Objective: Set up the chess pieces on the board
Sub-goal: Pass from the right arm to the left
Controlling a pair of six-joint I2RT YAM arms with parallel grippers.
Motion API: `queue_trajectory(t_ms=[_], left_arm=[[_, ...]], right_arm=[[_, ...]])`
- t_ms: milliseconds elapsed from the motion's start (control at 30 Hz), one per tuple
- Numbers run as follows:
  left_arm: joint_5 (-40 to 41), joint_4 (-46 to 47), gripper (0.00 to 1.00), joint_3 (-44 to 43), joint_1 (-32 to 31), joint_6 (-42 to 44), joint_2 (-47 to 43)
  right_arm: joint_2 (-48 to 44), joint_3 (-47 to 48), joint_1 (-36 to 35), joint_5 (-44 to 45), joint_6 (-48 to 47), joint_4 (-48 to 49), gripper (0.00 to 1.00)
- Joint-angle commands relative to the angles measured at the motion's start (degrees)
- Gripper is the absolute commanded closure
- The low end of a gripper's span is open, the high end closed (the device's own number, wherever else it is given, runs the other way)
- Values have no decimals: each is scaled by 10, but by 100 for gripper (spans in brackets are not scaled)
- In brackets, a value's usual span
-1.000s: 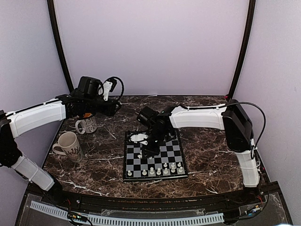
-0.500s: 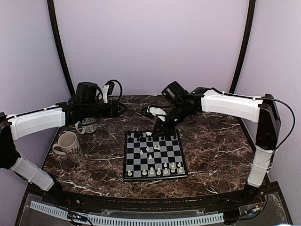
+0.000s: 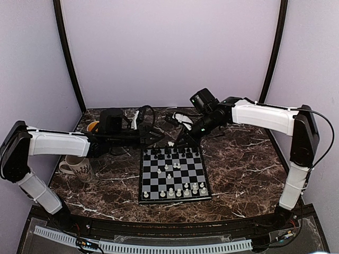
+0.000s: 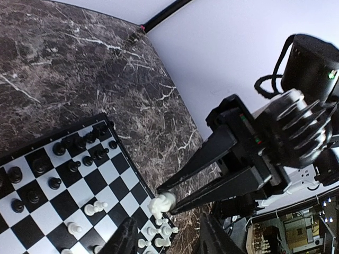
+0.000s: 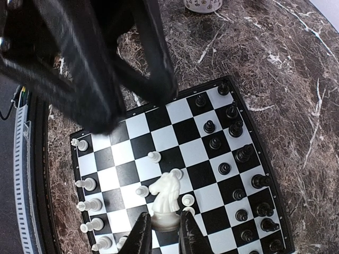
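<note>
Overhead, the right end effector [image 3: 175,143] is gripping a white knight [image 3: 170,144] above the far edge of the board [image 3: 150,186], and the left end effector [image 3: 157,138] is hovering just beside it; the two arms are risking a collision over the surface [image 3: 238,174].

Left wrist: its own jaws are standing open and empty, and the knight [image 4: 161,202] is hanging pinched between the opposite fingertips [image 4: 183,180].

Right wrist: the knight [image 5: 165,198] is sitting askew above scattered white pieces [image 5: 153,156]; a careless descent is likely toppling them.

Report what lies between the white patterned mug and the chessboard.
Only bare dark marble tabletop, from white patterned mug to black-and-white checked chessboard; top view shows it.
</note>
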State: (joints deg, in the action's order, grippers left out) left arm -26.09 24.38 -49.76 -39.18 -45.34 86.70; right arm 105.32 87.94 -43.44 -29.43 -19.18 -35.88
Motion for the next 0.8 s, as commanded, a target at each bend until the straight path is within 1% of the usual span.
queue_trajectory(t_ms=[0, 267, 433, 600, 767], left_arm=[[-26, 55, 59, -19, -19, -31, 34], [-43, 96, 63, -27, -28, -54, 71], [-54, 112, 68, -28, -28, -63, 83], [-57, 120, 70, -30, -29, -66, 91], [-65, 131, 78, -30, -29, -75, 99]], right_arm=[[-13, -4, 0, -19, 12, 19, 84], [-13, -4, 0, -21, 13, 18, 84], [-10, -5, 0, -22, 14, 19, 84], [-9, -2, 1, -25, 16, 19, 84], [-6, -1, 0, -26, 18, 20, 84]])
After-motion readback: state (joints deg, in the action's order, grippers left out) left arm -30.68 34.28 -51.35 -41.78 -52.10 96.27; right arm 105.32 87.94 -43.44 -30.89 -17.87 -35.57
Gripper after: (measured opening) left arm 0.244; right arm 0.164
